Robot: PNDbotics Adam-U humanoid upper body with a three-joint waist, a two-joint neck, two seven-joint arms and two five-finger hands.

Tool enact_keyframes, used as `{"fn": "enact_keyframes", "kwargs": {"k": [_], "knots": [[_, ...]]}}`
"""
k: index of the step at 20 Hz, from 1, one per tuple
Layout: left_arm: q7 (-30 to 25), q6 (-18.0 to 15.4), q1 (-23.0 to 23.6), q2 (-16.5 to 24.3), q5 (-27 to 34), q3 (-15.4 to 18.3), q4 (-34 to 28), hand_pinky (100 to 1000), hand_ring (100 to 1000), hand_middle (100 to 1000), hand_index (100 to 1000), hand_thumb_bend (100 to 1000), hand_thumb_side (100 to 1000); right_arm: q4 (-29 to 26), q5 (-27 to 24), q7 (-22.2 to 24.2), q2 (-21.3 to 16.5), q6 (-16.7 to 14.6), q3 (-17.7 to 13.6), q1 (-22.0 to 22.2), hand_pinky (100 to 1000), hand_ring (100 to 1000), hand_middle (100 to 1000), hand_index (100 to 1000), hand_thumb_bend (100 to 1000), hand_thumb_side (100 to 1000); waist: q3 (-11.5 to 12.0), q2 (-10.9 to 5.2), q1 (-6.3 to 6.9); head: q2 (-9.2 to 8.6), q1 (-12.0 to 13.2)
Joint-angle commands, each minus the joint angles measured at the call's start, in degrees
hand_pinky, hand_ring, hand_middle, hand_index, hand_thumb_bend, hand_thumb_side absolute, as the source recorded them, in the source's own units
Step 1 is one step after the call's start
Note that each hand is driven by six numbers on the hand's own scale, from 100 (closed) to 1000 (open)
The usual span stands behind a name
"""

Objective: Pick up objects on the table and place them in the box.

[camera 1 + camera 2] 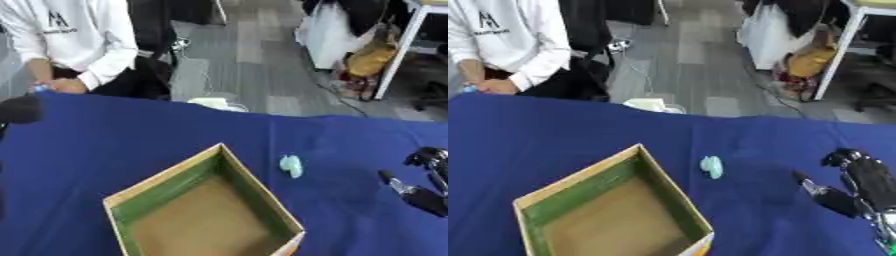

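Right eye view: open cardboard box [579,185] at seven o'clock on the blue table [553,135], nothing visible inside, so placing apparently not begun. One small pale green object [711,166] near centre, just beside the box's two o'clock corner, not yet picked up. Right hand [859,182] at four o'clock, well apart from the object, fingers relaxed and spread, holding nothing. Object at about nine o'clock from that hand. Left hand out of view.
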Motion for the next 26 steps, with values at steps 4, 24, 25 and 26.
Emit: {"fn": "enact_keyframes", "kwargs": {"k": [4,24,25,26], "knots": [[-0.54,-0.12,-1.65,-0.48,0.76,-0.27,-0.81,838,687,917,950,1000,717,-2.00,1.36,1.55,-2.88,0.68,-0.96,-1.43,341,508,524,621,546,1000,1.32,-0.22,-0.71,-1.56,-1.22],[-1.60,-0.32,-4.01,-1.77,2.74,-0.89,-0.81,838,694,914,949,1000,705,-11.01,-0.66,0.00,-4.79,-0.43,-1.05,-2.73,301,452,473,625,564,1000,5.19,-0.32,-3.31,-1.86,-1.37],[-1.64,-0.33,-4.21,-1.88,2.86,-0.93,-0.81,838,695,914,949,1000,705,-11.23,-0.81,0.11,-4.74,-0.41,-0.95,-2.84,300,453,474,625,565,1000,5.42,-0.30,-3.42,-1.89,-1.36],[-1.69,-0.34,-4.39,-1.98,2.96,-0.97,-0.81,838,695,914,949,1000,704,-11.29,-0.87,0.25,-4.66,-0.35,-0.87,-2.91,301,454,475,625,581,1000,5.65,-0.26,-3.53,-1.94,-1.33]]}}
